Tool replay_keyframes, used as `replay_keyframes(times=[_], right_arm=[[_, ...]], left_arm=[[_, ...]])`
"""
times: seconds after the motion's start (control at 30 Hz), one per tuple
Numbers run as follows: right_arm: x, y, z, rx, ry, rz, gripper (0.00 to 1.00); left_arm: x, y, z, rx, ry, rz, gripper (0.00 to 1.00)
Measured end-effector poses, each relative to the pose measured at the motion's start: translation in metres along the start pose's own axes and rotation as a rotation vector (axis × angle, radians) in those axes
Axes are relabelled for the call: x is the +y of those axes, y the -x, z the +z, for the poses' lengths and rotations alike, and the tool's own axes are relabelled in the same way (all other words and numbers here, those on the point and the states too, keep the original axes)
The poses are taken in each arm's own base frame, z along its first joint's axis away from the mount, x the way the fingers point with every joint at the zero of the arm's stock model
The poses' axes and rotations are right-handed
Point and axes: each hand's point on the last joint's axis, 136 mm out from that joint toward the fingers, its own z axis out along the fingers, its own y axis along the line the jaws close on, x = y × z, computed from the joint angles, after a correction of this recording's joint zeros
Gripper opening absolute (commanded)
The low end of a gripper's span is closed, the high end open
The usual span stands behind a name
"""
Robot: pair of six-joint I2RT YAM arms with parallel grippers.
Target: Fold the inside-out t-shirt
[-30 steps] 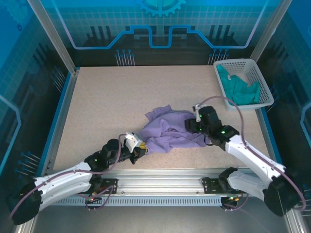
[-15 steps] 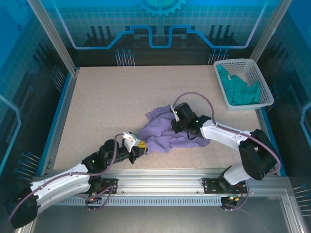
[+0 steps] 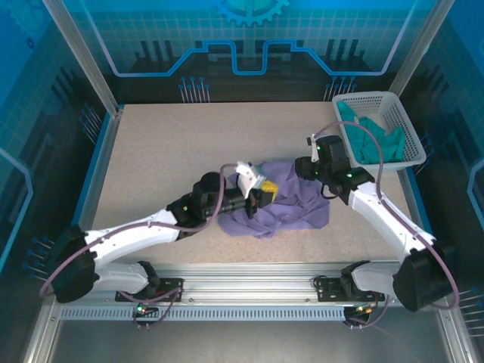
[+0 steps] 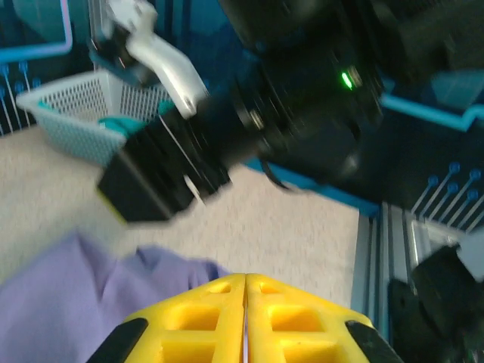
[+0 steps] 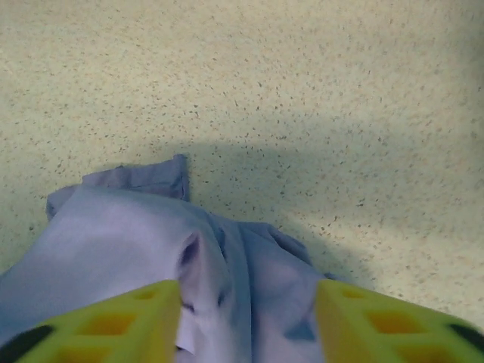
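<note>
The inside-out t-shirt point(image 3: 291, 206) lies crumpled in a lavender heap at the middle of the table. My left gripper point(image 3: 266, 187) hovers over the heap's left part, and its yellow fingers point(image 4: 204, 310) are pressed together with no cloth showing between them; the t-shirt point(image 4: 68, 302) lies below and to their left. At the heap's far right edge is my right gripper point(image 3: 308, 169). In the right wrist view that gripper point(image 5: 246, 321) is open, its fingers point(image 5: 121, 325) spread over a wrinkled fold of the t-shirt point(image 5: 128, 234).
A white basket point(image 3: 404, 125) holding a teal-green garment point(image 3: 370, 136) stands at the back right corner, close behind the right arm. In the left wrist view the right arm point(image 4: 295, 98) looms dark and blurred just ahead. Bare speckled tabletop point(image 3: 166, 151) lies left and behind.
My left gripper has travelled from the near left edge of the t-shirt up and right over it, and the heap has stayed in about the same place. The right gripper pulled back to the far right edge and is opening.
</note>
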Motion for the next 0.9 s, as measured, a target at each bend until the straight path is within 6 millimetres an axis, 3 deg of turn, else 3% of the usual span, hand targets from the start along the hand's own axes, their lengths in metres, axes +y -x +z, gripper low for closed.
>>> replay_keyframes(times=[0.1, 0.2, 0.27, 0.33, 0.4, 0.53, 0.57, 0.6, 0.7, 0.73, 0.8, 0.9], right_arm=[[-0.004, -0.009, -0.033, -0.063, 0.027, 0.016, 0.69], [0.000, -0.027, -0.057, -0.113, 0.096, 0.027, 0.72], [0.012, -0.042, -0.059, -0.113, 0.164, 0.029, 0.76], [0.032, -0.069, -0.048, -0.055, 0.242, 0.004, 0.78], [0.060, -0.107, -0.034, 0.045, 0.323, -0.046, 0.80], [0.111, -0.170, -0.015, 0.225, 0.436, -0.178, 0.79], [0.120, -0.178, -0.010, 0.247, 0.445, -0.201, 0.74], [0.128, -0.184, -0.004, 0.274, 0.442, -0.228, 0.60], [0.141, -0.184, 0.015, 0.305, 0.399, -0.277, 0.13], [0.143, -0.176, 0.019, 0.292, 0.383, -0.290, 0.04], [0.146, -0.155, 0.018, 0.243, 0.365, -0.307, 0.00], [0.142, -0.111, -0.001, 0.137, 0.372, -0.291, 0.00]], left_arm=[[0.004, 0.014, 0.017, -0.014, 0.010, 0.015, 0.10], [0.012, 0.011, 0.025, -0.002, 0.042, 0.015, 0.13], [0.022, 0.006, 0.023, 0.012, 0.080, 0.004, 0.17], [0.041, 0.002, 0.016, 0.018, 0.142, -0.035, 0.22], [0.070, -0.007, -0.002, 0.027, 0.234, -0.094, 0.27], [0.132, -0.027, -0.063, 0.026, 0.465, -0.232, 0.33], [0.141, -0.030, -0.076, 0.020, 0.508, -0.249, 0.33], [0.148, -0.034, -0.089, 0.014, 0.549, -0.269, 0.34], [0.154, -0.042, -0.116, 0.003, 0.617, -0.304, 0.36], [0.153, -0.045, -0.122, 0.006, 0.629, -0.309, 0.38], [0.151, -0.050, -0.129, 0.017, 0.637, -0.321, 0.41], [0.148, -0.062, -0.134, 0.031, 0.640, -0.347, 0.46]])
